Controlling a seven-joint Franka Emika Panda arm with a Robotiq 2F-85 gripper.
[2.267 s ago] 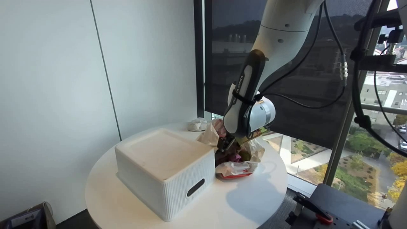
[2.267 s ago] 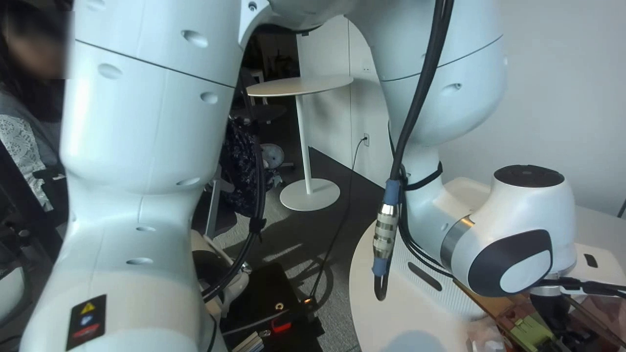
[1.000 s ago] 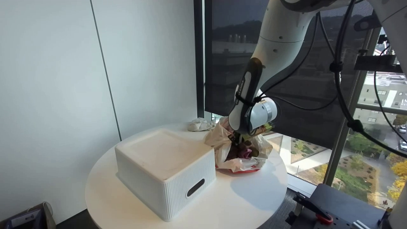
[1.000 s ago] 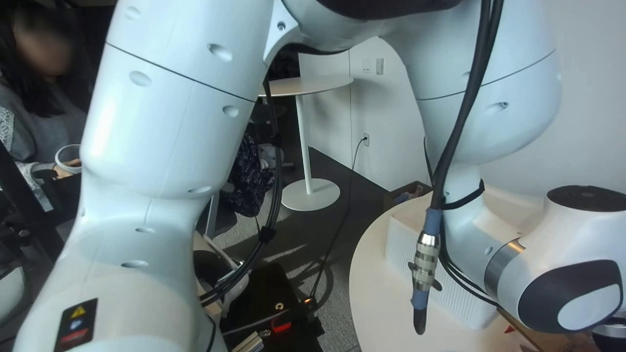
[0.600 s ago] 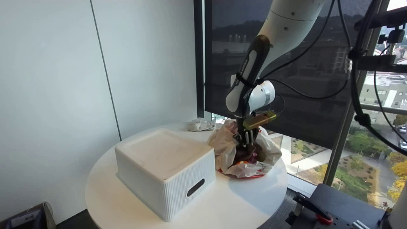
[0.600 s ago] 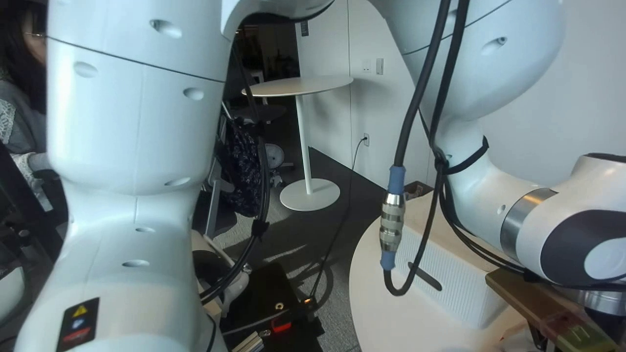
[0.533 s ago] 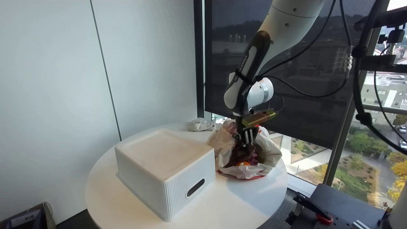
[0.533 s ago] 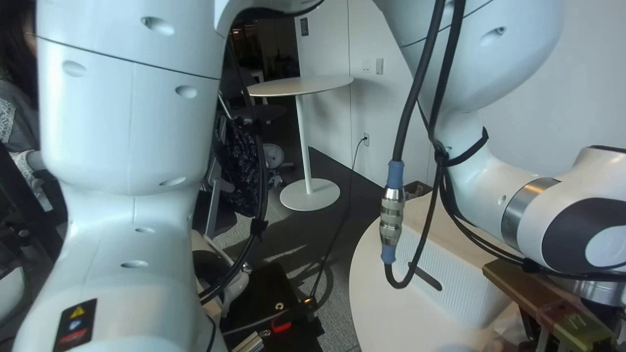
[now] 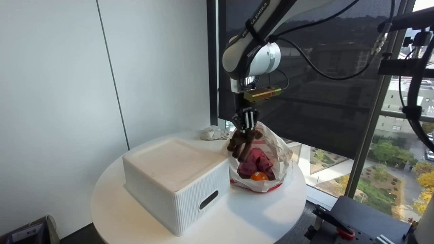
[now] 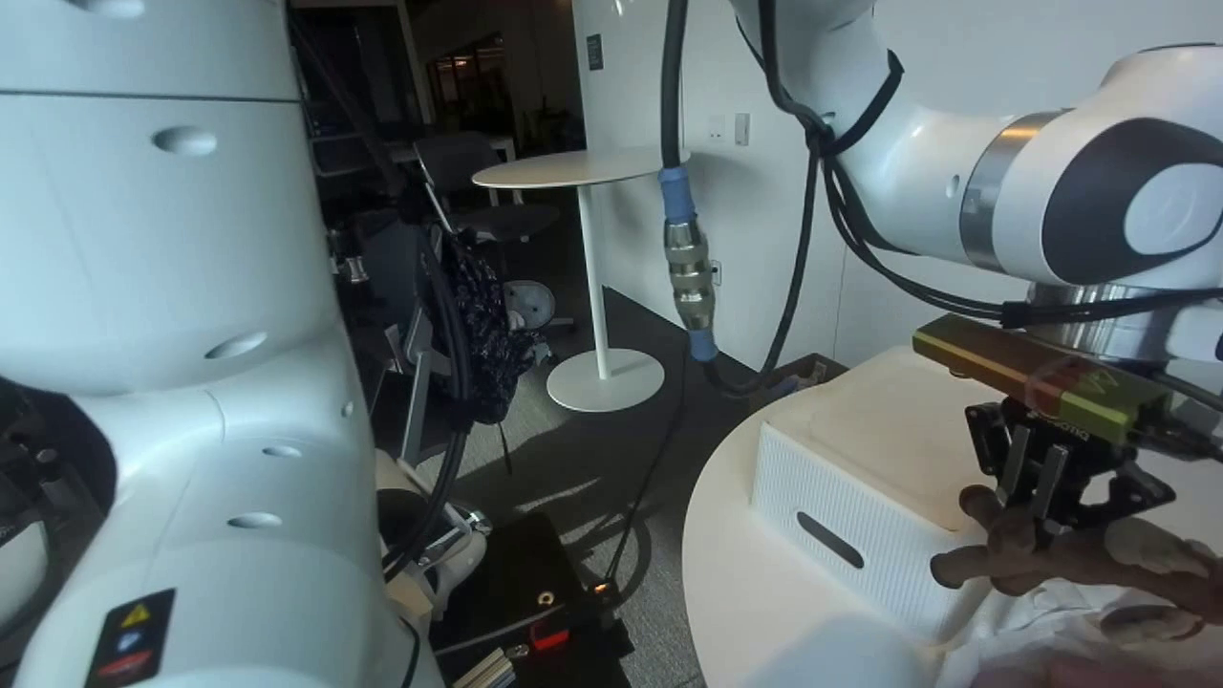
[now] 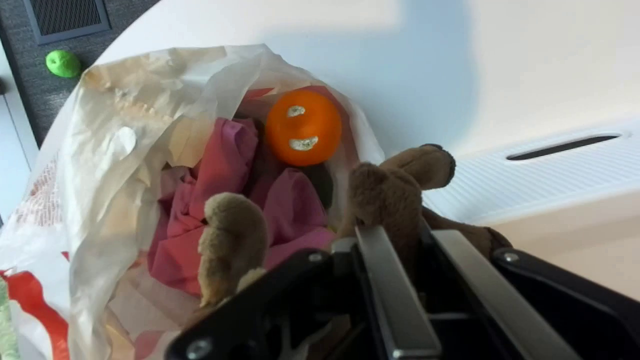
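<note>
The gripper [image 9: 249, 126] pinched the brown plush toy [image 9: 240, 138] near its middle, therefore its soft limbs hung down near the mouth of the plastic bag [image 9: 280, 145]. Pink cloth [image 9: 259, 158] inside probably held this bag open on the tabletop [image 9: 237, 223].

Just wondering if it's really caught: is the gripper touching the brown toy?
Touching: in the wrist view, the gripper pinches the brown toy between its fingers.

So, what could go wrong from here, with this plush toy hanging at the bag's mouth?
The brown plush toy, soft and pinched in the end effector, could slip out. Its dangling limbs might snag the crumpled plastic bag and drag it. The ribbed white box stands close beside, so a sideways swing might bump it.
</note>
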